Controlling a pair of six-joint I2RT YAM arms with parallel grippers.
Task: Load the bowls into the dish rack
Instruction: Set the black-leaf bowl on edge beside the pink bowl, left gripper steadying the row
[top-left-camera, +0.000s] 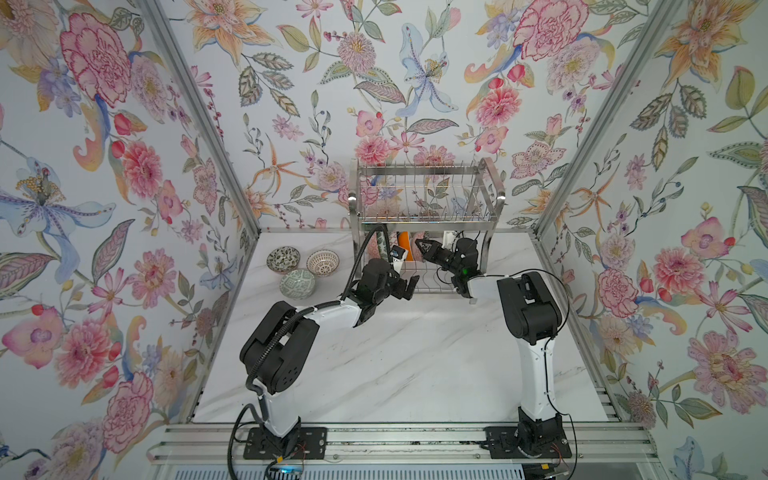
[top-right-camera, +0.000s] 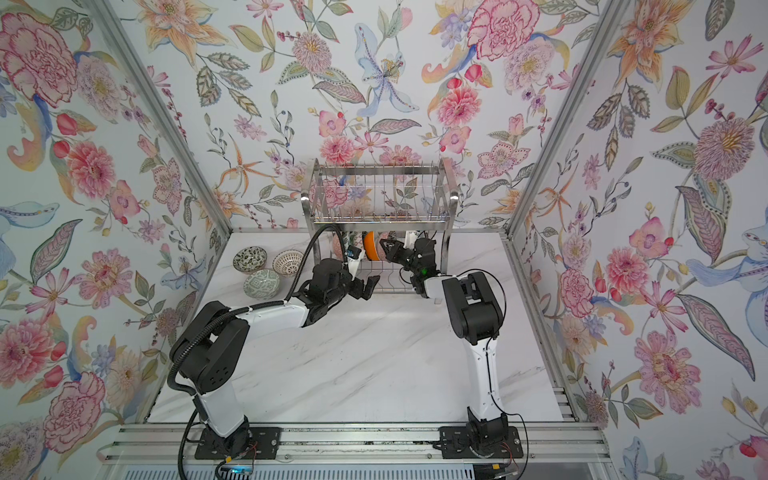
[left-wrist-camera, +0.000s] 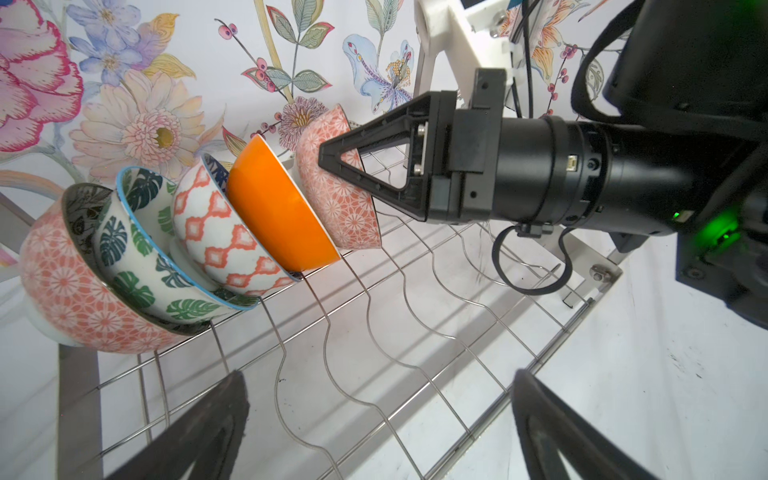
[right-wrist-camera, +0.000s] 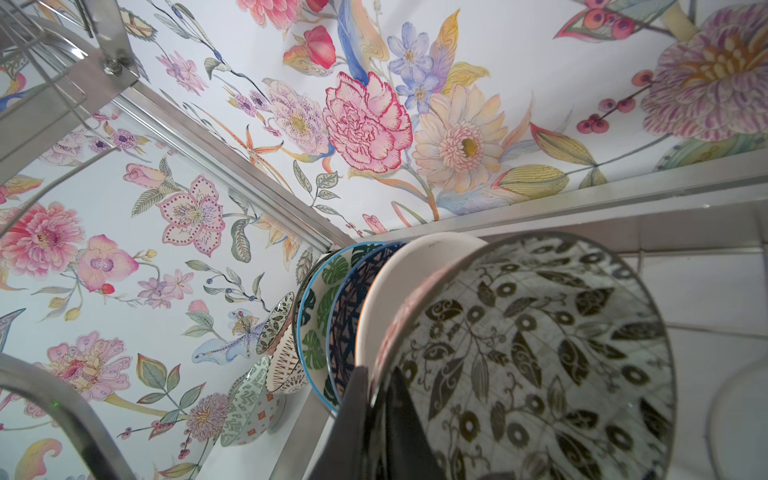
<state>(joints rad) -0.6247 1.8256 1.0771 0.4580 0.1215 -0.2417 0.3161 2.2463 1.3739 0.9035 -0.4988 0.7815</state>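
Now, right gripper: clamped on rim of pink-patterned bowl, fifth in dish rack lower row
Left gripper: fingers spread, empty
Table: three bowls clustered

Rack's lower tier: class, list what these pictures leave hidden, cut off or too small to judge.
- Both top views: the arms hide parts of the orange bowl's neighbours.
- Right wrist view: the leaf-lined bowl hides all but the rims of those behind.
- Left wrist view: the right gripper covers part of that bowl's outside.
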